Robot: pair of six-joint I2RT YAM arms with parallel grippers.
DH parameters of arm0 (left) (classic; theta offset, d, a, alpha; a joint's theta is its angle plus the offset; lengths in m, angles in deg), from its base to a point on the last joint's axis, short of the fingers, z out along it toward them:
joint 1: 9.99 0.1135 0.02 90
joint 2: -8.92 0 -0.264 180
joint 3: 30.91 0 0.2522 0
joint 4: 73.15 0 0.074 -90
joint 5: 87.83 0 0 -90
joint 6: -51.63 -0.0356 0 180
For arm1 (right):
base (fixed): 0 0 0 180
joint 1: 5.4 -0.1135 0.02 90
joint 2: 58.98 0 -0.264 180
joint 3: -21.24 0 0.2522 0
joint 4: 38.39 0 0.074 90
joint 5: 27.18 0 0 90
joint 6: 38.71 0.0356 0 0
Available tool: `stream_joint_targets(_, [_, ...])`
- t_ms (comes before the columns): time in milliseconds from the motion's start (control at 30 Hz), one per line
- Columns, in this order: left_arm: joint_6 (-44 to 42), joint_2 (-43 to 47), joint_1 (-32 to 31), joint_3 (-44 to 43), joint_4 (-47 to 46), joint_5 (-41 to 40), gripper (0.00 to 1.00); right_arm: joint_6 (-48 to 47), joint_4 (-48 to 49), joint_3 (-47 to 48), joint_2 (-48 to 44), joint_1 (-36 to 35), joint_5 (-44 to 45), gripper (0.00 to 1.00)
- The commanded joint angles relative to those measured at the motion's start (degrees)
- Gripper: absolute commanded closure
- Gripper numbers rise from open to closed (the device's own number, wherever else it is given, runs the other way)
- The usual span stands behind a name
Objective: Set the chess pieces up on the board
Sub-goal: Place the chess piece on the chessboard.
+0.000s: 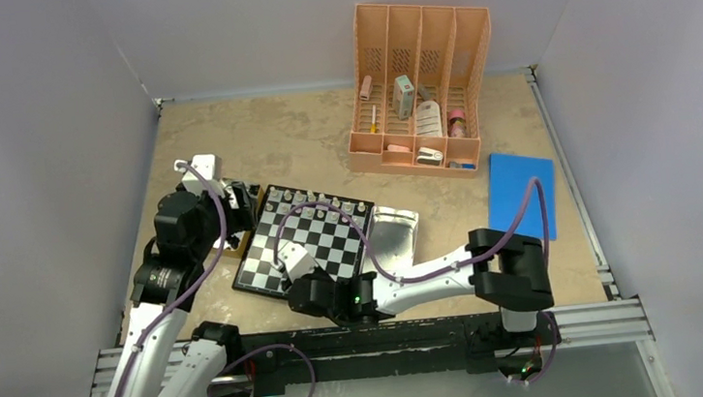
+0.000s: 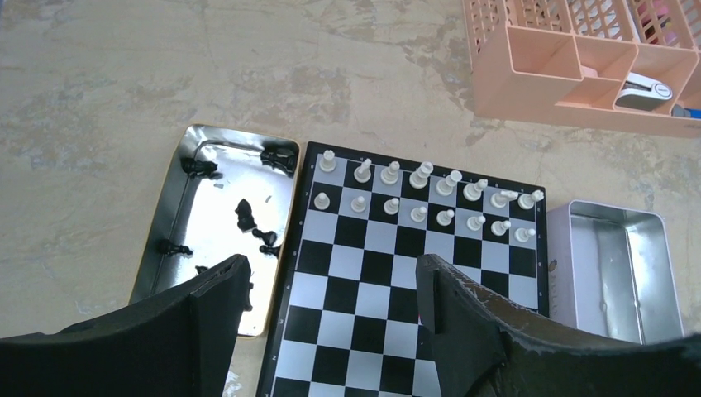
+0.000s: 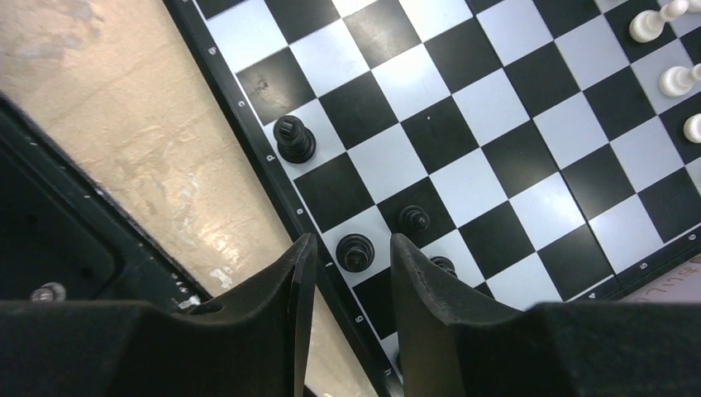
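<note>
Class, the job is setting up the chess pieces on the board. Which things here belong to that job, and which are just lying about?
Belongs to the job: board; white pieces; placed black pieces; loose black pieces in the left tray.

Lying about: peach organiser; blue sheet; silver tin right of the board.

Bright, even light, soft shadows; glare whitens the metal tray (image 2: 216, 198), edges perhaps slightly blurred.
</note>
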Motion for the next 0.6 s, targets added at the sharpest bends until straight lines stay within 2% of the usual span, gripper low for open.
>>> stream_joint_targets(0, [1.60, -2.58, -0.06, -0.16, -1.00, 1.17, 0.25, 0.12, -0.19, 1.63, -6.81, -0.37, -0.31, 0.58])
stream_joint_targets(133, [3.42, -6.75, -0.04, -0.94, -0.33, -0.80, 0.20, 1.11, 0.73, -0.85, -12.94, -0.32, -1.18, 0.53])
stream_joint_targets(333, [7.51, -14.00, 0.48, -3.64, -0.73, -5.91, 0.23, 0.72, 4.41, -5.72, -23.78, -0.32, -3.02, 0.44])
stream_joint_targets(433, [9.72, -17.80, 3.34, -4.64, -2.41, -5.94, 0.29, 0.20, 6.72, -8.53, -28.82, -0.32, -4.51, 0.41])
stream_joint_targets(567, [14.41, -23.61, 10.63, -5.56, -5.00, -0.33, 0.37, -0.97, 10.81, -13.99, -35.03, -0.31, -5.33, 0.42])
